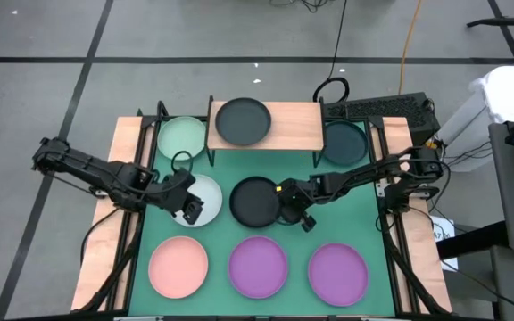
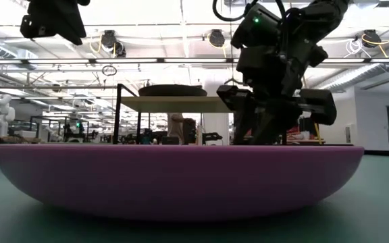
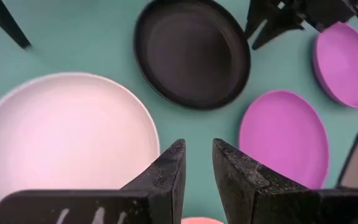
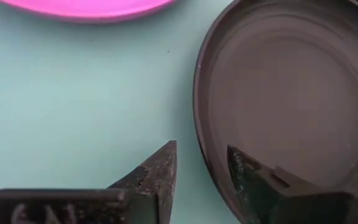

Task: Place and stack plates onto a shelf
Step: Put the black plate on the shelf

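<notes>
A black plate [image 1: 255, 201] lies flat on the green mat at the table's middle. My right gripper [image 4: 201, 168] is low at its right edge, open, with one finger over the plate's inside and one over the mat outside the rim [image 4: 199, 124]. My left gripper [image 3: 197, 165] hovers over the near right edge of a white plate [image 1: 205, 192], open by a narrow gap with nothing between its fingers. The shelf [image 1: 293, 125] stands at the far middle with another black plate [image 1: 243, 121] on it. My right gripper straddles the black plate's right rim [image 4: 202, 155], slanting down from the table's right. A strip of mat shows between the outer finger [image 4: 160, 177] and the rim. Whether the inner finger [image 4: 250, 177] touches the plate, I cannot tell. The plate lies flat on the mat.
A mint plate [image 1: 180, 139] lies left of the shelf and a dark teal plate [image 1: 344, 143] right of it. Along the near edge lie a pink plate [image 1: 178, 266] and two purple plates [image 1: 258, 266] [image 1: 338, 272]. Black frame rails run along both table sides.
</notes>
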Robot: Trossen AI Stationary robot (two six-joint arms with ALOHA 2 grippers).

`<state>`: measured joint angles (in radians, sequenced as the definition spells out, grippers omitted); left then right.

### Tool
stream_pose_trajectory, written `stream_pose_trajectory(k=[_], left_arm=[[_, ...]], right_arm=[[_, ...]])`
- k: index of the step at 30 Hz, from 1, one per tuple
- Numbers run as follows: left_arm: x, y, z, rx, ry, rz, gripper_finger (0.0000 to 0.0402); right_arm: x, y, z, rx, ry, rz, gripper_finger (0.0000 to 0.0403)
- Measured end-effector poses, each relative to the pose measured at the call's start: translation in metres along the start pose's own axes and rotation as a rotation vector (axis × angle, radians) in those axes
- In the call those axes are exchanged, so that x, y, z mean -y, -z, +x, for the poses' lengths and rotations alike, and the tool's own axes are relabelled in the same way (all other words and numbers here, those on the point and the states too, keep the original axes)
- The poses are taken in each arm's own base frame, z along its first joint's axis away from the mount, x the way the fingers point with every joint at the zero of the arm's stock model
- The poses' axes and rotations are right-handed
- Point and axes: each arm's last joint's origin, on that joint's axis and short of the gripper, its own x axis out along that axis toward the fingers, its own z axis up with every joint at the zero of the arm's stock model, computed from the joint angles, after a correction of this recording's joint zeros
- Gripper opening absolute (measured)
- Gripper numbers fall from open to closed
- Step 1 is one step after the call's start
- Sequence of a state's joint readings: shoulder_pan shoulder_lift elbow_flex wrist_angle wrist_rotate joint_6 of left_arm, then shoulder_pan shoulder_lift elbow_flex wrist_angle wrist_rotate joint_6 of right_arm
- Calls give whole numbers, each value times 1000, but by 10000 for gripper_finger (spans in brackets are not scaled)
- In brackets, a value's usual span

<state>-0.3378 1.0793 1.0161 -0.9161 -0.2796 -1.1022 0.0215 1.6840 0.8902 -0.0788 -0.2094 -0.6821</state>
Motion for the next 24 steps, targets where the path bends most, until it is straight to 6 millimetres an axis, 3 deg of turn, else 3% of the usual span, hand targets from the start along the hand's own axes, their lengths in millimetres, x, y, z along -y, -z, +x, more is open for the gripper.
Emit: stream_pose_trajectory(k=[14, 18, 24], left_arm=[[8, 16, -5, -79, 53, -28, 86], [9, 19, -6, -87, 59, -30, 86], [10, 24, -7, -107, 66, -6, 86]], right_arm=[[1, 6, 20, -16, 10, -121, 36], [4, 3, 15, -17, 73, -134, 7], [5, -11, -6, 0, 175, -130, 4]])
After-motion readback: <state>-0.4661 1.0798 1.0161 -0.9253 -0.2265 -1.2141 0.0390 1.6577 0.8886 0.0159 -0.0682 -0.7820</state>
